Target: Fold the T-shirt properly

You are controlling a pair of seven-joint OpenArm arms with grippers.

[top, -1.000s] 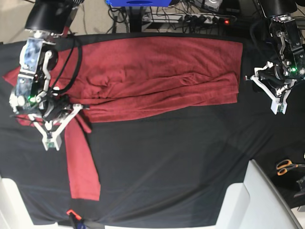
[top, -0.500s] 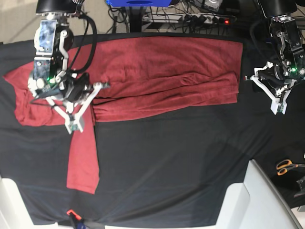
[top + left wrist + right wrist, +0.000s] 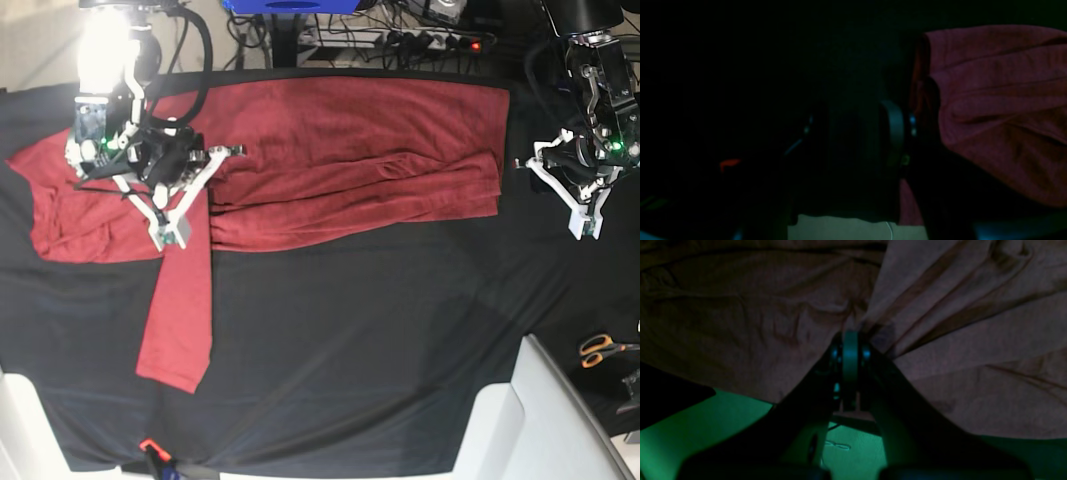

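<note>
The maroon T-shirt (image 3: 350, 150) lies spread across the back of the black table cloth (image 3: 380, 340), and one long sleeve (image 3: 178, 320) trails toward the front. My right gripper (image 3: 172, 235) is shut on the shirt near the top of that sleeve. In the right wrist view the jaws (image 3: 850, 340) pinch bunched fabric (image 3: 940, 323). My left gripper (image 3: 583, 228) hovers over the cloth just right of the shirt's right edge. The dark left wrist view shows it (image 3: 860, 133) with a gap between the jaws, nothing in it, and the shirt's edge (image 3: 990, 110) beside it.
Orange-handled scissors (image 3: 600, 349) lie at the right edge. A white surface (image 3: 525, 420) sits at the front right. A power strip and cables (image 3: 430, 40) run behind the table. A small orange object (image 3: 150, 445) is at the front edge.
My right gripper has moved up and to the right with the sleeve, dragging its free end along. The left arm has not moved.
</note>
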